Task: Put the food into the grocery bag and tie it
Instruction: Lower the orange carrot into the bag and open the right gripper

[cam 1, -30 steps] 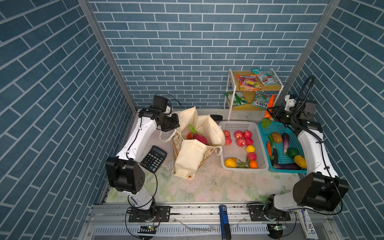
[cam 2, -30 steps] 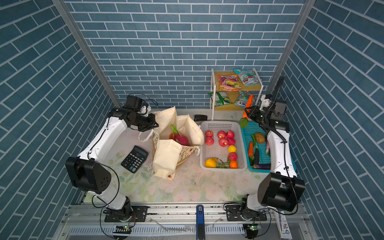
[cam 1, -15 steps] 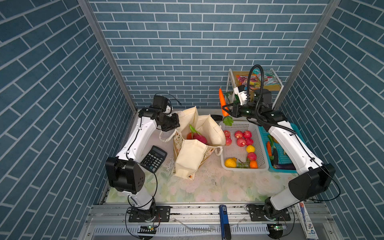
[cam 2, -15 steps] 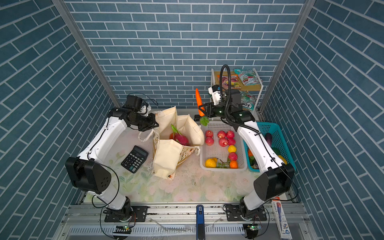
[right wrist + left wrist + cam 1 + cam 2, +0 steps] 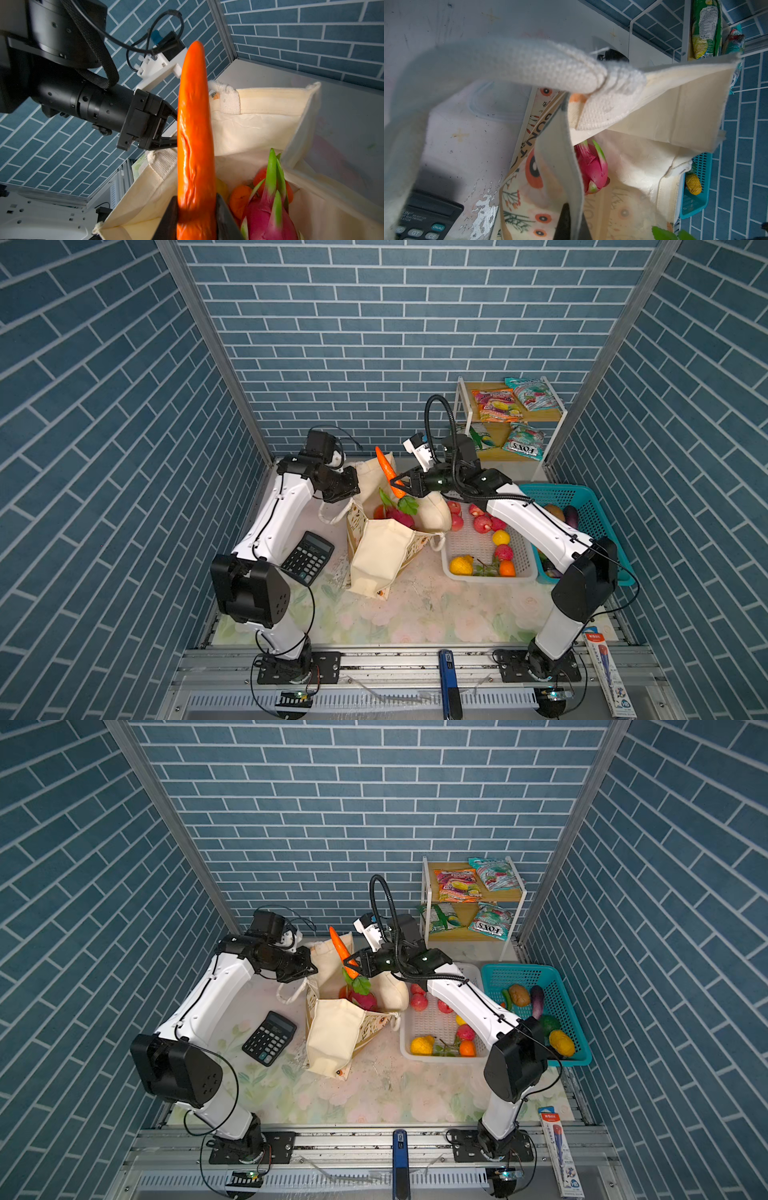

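With the right gripper (image 5: 400, 486) closed on the carrot (image 5: 385, 466) just above the open bag (image 5: 380, 556), whose rim (image 5: 270, 93) the fully closed left gripper (image 5: 352, 494) pinches, a release here may catch the long carrot on the rim and tip it out.

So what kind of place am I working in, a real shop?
Likely a staged grocery mock-up, not a real shop: blue brick-pattern wall panels box in a small table, a little shelf holds snack packets, and a white fruit basket sits near a calculator.
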